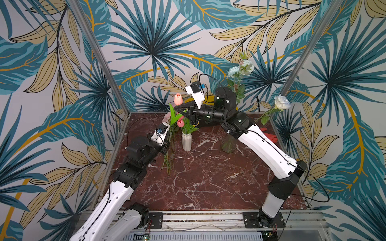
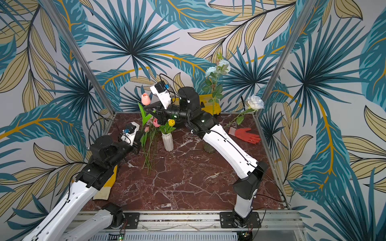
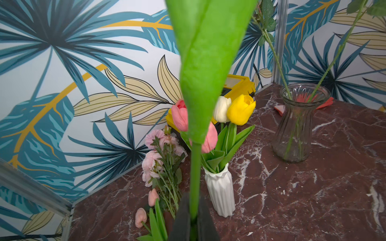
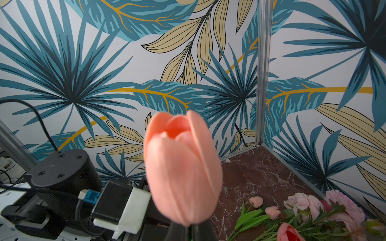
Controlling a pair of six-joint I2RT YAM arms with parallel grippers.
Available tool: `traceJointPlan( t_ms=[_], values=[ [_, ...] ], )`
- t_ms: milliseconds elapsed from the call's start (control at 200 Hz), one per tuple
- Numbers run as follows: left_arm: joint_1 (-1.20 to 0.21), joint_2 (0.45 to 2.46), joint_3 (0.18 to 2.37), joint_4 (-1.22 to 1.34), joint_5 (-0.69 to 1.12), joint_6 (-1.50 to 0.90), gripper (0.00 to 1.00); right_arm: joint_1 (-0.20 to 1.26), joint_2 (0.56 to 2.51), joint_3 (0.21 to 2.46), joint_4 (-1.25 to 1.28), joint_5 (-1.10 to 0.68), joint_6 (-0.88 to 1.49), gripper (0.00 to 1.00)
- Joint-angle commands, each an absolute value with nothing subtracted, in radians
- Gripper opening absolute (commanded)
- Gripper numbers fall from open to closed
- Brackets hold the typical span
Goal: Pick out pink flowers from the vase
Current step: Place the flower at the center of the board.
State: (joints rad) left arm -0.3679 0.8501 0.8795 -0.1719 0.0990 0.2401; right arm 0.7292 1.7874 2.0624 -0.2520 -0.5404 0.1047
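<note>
Your marble table (image 1: pixel 208 177) carries the white vase (image 1: pixel 186 141) just beside your left gripper (image 3: pixel 194 208), and loose pink flowers (image 3: pixel 153 159) lie on the table below that gripper. Both grippers are clamped on one pink tulip (image 1: pixel 178 98). Your right gripper (image 4: pixel 190 229) pinches it just under the bloom, and the left holds its stem lower down.

Probably a lab test cell, aluminium frame (image 1: pixel 200 217), leaf-print panels (image 1: pixel 150 31)
</note>
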Motion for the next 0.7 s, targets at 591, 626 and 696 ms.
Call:
traceJointPlan(
  t_ms=[591,626,696],
  values=[
    [-0.216,0.851,0.805,-0.204,0.108,-0.224,0.00,0.700,1.662,1.836,-0.003,-0.440,0.126,0.46],
    [-0.173,0.854,0.785,-0.207,0.131,-0.293,0.00,0.698,1.640,1.803,0.025,-0.391,0.128,0.46],
    [-0.124,0.874,0.737,-0.188,0.143,-0.422,0.00,0.695,1.594,1.738,0.073,-0.277,0.114,0.47]
  ],
)
